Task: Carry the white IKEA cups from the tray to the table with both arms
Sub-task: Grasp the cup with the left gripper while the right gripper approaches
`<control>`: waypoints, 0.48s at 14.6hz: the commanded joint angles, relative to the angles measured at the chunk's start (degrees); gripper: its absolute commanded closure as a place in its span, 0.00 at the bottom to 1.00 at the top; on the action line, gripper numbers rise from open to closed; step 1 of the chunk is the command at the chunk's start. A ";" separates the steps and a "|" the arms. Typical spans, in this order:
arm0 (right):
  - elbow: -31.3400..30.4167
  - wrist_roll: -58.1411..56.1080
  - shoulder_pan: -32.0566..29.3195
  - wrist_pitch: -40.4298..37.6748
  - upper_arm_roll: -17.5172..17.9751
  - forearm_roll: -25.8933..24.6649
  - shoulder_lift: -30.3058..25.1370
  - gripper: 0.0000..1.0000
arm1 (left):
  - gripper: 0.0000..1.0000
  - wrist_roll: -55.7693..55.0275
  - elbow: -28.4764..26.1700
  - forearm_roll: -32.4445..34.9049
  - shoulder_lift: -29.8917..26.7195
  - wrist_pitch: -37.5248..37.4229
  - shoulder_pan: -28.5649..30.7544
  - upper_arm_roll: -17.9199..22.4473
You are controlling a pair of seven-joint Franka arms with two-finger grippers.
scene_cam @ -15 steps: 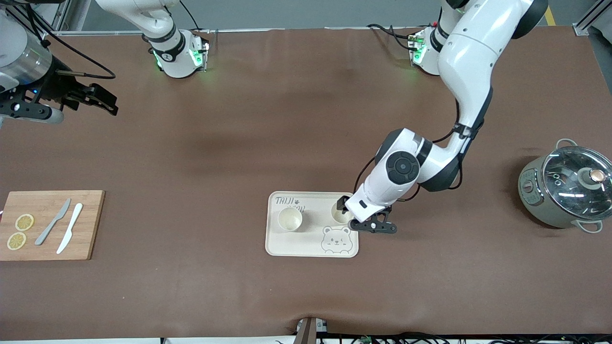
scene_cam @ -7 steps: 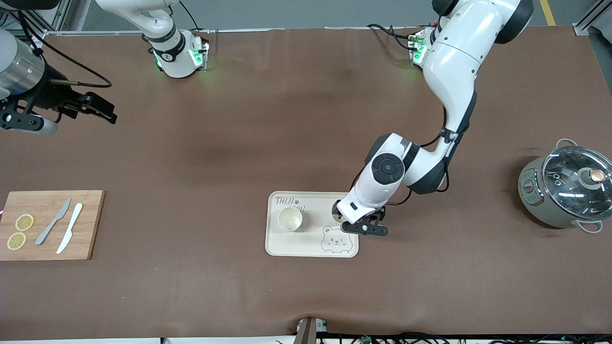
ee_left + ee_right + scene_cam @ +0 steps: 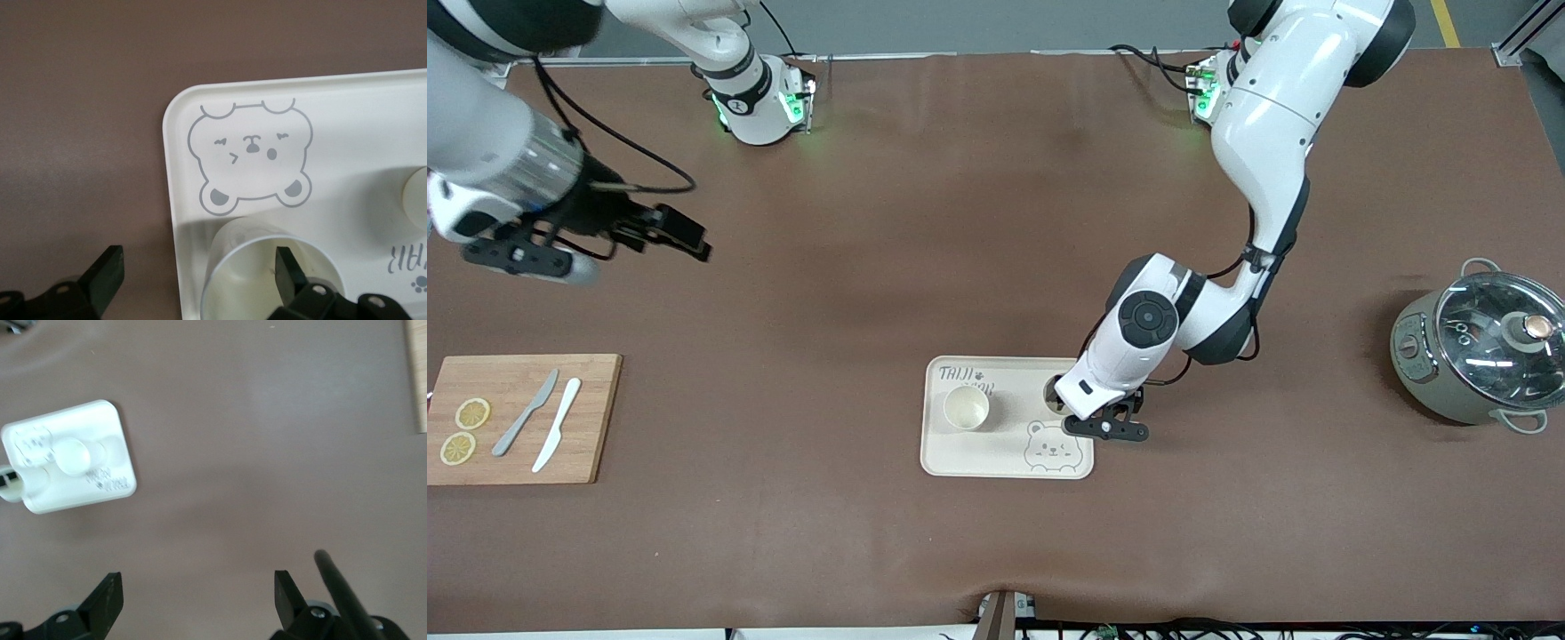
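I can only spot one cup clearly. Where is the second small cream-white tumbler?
The second cream-white tumbler stands on the bear-printed cream tray, at the tray's left-arm end, with the open left pincer astride its rim.

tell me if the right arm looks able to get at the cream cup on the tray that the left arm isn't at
Probably yes. That small cream-white tumbler stands uncovered on the cream bear-printed tray, toward the right arm's end. The left claw, open, is at the other tumbler. The open right claw hangs over bare brown table.
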 commanded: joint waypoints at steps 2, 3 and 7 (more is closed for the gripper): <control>2.07 12.00 8.04 9.92 -0.48 0.50 7.03 0.00 | 0.00 -0.92 1.06 1.45 0.96 0.70 -0.53 0.42; 2.07 13.94 9.28 12.64 -0.48 0.33 8.52 0.00 | 0.00 -1.53 1.06 1.27 1.40 1.49 -0.53 0.42; 4.17 15.28 12.89 16.97 -0.57 -0.37 15.55 0.00 | 1.00 -7.60 0.71 1.71 1.49 2.02 -0.79 0.42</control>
